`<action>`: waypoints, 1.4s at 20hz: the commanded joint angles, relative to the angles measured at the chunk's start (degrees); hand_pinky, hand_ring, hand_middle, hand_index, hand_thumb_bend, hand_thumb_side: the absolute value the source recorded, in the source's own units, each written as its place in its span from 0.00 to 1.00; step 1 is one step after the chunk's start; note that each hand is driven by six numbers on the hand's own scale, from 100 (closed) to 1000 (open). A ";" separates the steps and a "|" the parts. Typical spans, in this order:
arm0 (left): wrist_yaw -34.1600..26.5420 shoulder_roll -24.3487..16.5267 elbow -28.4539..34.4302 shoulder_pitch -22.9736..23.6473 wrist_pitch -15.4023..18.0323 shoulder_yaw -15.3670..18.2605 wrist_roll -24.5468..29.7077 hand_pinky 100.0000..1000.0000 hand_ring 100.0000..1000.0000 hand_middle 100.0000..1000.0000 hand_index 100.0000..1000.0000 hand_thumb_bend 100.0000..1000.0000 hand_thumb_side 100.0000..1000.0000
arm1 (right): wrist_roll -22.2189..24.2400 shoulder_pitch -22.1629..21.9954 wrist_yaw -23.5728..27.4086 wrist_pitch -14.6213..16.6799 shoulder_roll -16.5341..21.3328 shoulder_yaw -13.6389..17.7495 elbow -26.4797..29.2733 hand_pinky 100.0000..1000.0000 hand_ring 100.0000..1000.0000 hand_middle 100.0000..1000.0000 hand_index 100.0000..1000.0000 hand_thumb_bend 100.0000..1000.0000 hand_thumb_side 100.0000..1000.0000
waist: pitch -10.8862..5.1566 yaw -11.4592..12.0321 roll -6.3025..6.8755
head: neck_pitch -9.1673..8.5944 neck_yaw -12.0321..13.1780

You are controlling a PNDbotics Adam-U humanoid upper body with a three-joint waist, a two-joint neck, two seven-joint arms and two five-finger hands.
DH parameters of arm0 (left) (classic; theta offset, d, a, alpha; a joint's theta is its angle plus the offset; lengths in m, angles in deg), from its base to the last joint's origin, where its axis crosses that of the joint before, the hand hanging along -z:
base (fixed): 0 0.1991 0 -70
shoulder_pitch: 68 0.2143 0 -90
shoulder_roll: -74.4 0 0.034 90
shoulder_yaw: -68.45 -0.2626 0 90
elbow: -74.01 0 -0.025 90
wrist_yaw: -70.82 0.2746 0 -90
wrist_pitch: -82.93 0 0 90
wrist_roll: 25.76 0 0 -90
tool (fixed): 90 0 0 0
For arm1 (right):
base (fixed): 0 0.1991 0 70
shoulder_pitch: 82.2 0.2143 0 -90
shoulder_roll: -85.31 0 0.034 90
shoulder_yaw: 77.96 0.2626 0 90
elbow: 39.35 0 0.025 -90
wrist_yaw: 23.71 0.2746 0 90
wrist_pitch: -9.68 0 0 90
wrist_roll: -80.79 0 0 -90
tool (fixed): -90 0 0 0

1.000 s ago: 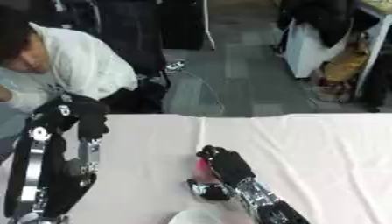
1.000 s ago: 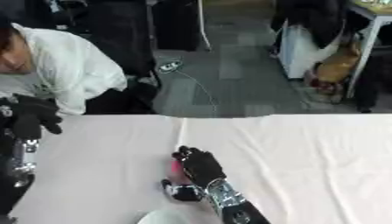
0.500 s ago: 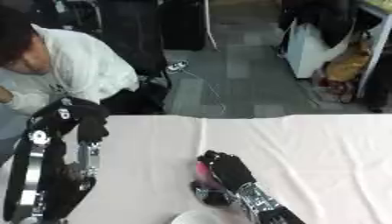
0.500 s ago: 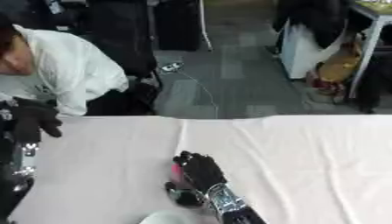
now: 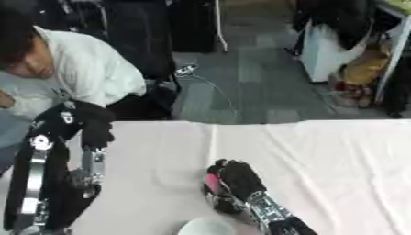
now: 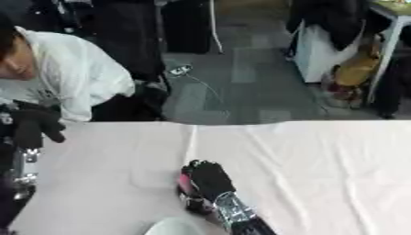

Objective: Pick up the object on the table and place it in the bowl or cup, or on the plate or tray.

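Half-hidden pink object [image 5: 212, 181] under right robot hand [image 5: 237, 182], fingers curled round it; white dish [image 5: 205, 227] cut off below.

We see our black right hand [image 6: 207, 180] curled round a small pink object [image 6: 186, 184] on the white cloth-covered table [image 6: 321, 160], a rounded white dish's rim [image 6: 173, 226] just beside our wrist.

On the cloth-covered table [image 5: 321, 156], the right hand [image 5: 237, 181] lies at the near middle, over a small pink object [image 5: 212, 182]. A white round dish [image 5: 207, 227] sits just nearer. The left hand [image 5: 84, 126] is raised at far left.
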 commanded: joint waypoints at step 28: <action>-0.22 -1.37 0.88 0.34 0.09 0.62 0.34 0.48 0.32 0.51 0.58 0.00 0.62 | -9.97 1.52 16.44 10.71 2.38 -5.67 5.49 0.00 0.00 0.00 0.18 0.00 0.36 | -2.32 -0.64 -0.69 | 0.59 1.60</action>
